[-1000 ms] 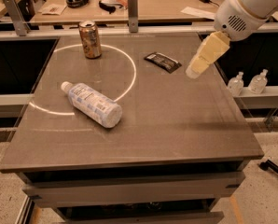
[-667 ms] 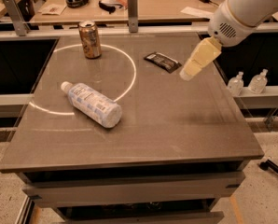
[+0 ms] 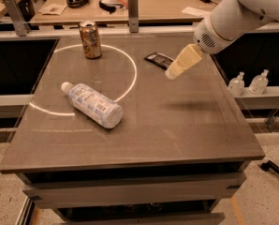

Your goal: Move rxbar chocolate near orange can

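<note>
The end effector (image 3: 172,72) hangs just beside the rxbar chocolate (image 3: 158,59), which lies flat at the far right of the counter (image 3: 186,125), well apart from the orange can (image 3: 90,40) at far left. I cannot tell whether the end effector is spread or pressed together. A shallow pinch could make the thin bar skid, perhaps toward the far edge. The stretch to the can looks open; the clear bottle (image 3: 92,104) lies nearer the front.
</note>
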Robot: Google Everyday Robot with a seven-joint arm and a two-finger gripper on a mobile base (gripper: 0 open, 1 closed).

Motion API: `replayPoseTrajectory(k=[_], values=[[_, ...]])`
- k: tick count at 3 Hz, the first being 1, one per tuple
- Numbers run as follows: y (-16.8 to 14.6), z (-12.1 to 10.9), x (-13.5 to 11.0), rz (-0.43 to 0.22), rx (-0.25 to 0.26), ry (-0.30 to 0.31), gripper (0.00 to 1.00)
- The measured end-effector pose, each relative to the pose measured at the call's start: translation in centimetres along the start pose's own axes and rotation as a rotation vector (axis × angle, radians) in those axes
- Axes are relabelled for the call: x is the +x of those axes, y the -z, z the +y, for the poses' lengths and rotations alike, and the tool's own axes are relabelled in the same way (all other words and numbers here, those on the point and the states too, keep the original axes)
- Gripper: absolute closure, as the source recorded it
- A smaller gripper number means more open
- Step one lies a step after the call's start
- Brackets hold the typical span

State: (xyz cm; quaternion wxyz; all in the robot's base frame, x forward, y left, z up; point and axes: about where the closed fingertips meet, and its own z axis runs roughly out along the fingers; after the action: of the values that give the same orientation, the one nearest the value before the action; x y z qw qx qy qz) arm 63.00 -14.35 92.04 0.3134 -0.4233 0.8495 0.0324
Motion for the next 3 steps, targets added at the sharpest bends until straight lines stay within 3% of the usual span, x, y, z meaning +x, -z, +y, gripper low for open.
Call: replayPoseTrajectory(k=[1, 3], values=[[-2.1, 0.4, -0.9, -0.051, -0.046, -0.012, 0.00], [-5.5, 0.8, -2.2, -0.106, -0.106, 0.026, 0.00]])
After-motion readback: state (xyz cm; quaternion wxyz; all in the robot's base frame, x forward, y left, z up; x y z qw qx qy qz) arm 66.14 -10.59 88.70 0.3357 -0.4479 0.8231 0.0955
